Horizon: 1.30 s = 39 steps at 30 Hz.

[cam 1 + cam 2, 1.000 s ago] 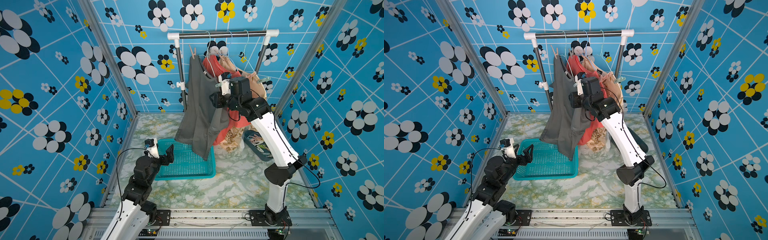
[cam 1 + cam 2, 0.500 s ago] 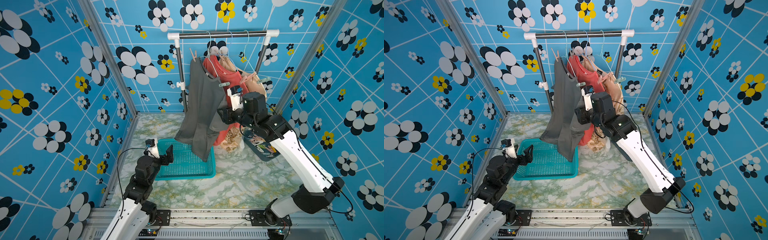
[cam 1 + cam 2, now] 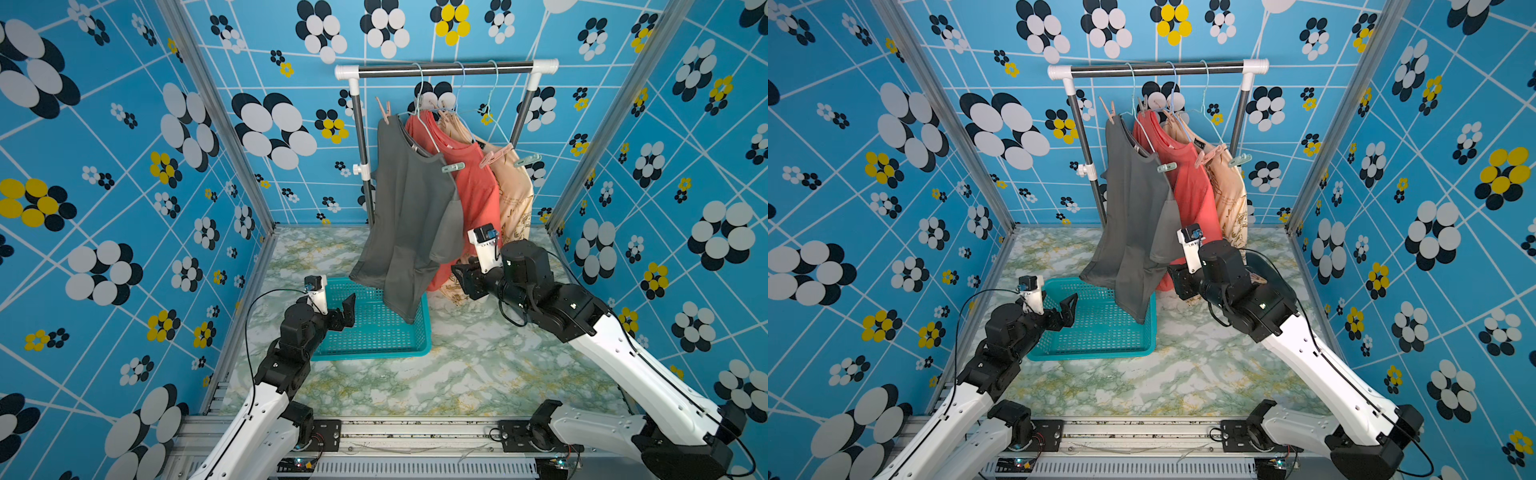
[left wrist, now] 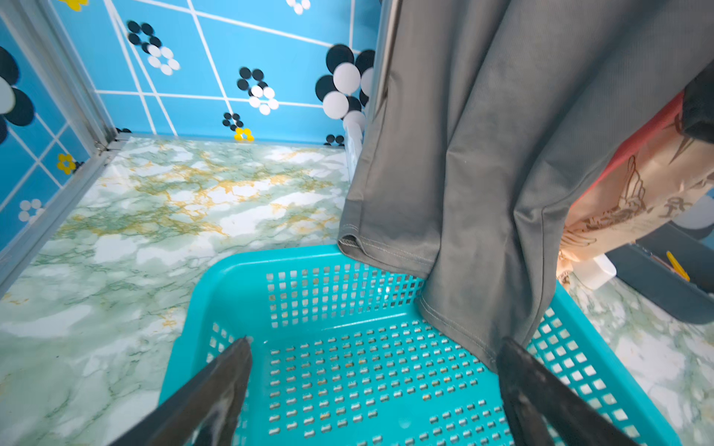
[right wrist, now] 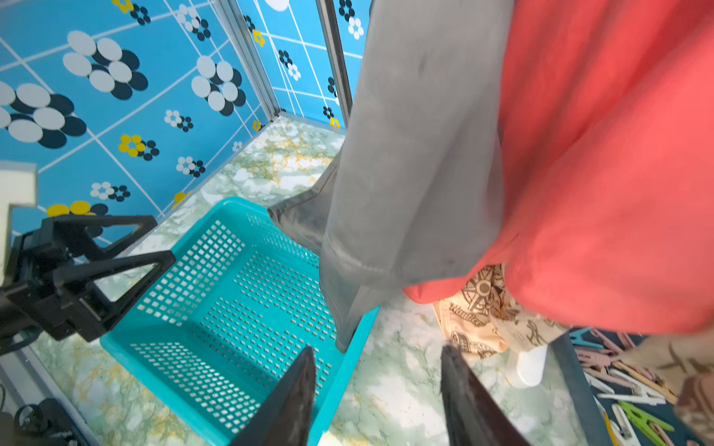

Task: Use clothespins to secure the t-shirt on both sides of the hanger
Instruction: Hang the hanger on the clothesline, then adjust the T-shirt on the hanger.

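Top views: right arm (image 3: 648, 374) stretched low, right pincer (image 3: 460, 277) parted.

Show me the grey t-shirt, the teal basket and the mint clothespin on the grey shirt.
grey t-shirt (image 3: 411, 216), in a top view, middle of the hanging cloth.
teal basket (image 3: 374, 352), in a top view, its near wall.
mint clothespin (image 3: 453, 167), in a top view, its body at the shirt's shoulder.

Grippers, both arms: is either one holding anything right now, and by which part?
Nothing is held. The left gripper stands open at the teal perforated plastic basket; the right gripper is open too, nothing between its jaws.
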Motion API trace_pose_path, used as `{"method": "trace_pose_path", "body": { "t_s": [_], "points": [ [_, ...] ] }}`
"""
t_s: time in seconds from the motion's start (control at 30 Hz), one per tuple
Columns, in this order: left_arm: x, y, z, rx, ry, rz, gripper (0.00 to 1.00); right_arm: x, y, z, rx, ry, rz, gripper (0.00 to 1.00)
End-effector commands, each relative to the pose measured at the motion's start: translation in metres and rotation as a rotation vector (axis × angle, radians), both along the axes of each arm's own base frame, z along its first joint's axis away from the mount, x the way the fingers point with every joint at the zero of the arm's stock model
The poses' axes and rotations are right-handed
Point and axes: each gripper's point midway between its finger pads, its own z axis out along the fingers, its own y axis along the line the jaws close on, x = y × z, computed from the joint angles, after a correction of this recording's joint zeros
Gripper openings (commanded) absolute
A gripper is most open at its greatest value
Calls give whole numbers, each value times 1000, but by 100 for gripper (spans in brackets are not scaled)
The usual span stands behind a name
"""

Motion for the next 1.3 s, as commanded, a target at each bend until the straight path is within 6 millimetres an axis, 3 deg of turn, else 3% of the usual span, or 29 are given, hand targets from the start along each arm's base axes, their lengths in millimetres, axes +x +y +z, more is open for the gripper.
{"method": "trace_pose_path", "body": {
  "t_s": [0.0, 0.13, 0.27, 0.5, 0.7, 0.87, 1.0, 1.27],
  "points": [
    [-2, -17, 6, 10, 34, -53, 100, -12, -14, -9, -18, -13, -17, 53],
    [1, -34, 15, 75, 62, -61, 99, -20, -28, -41, -78, 31, -43, 53],
    [13, -57, 24, 153, 65, -78, 96, -26, -29, -63, -86, 70, -36, 52],
    [48, -98, 13, 161, 117, -103, 94, -32, -33, -72, -60, 60, -34, 51],
    [81, -132, -7, 227, 157, -152, 87, -39, -41, -80, -74, 64, -38, 51],
    [100, -150, -26, 230, 217, -182, 89, -45, -47, -89, -79, 63, -43, 52],
    [113, -158, -46, 228, 287, -190, 90, -46, -50, -94, -84, 58, -46, 52],
    [133, -161, -72, 119, 388, -168, 76, -46, -53, -105, -116, 53, -44, 52]
  ]
}}
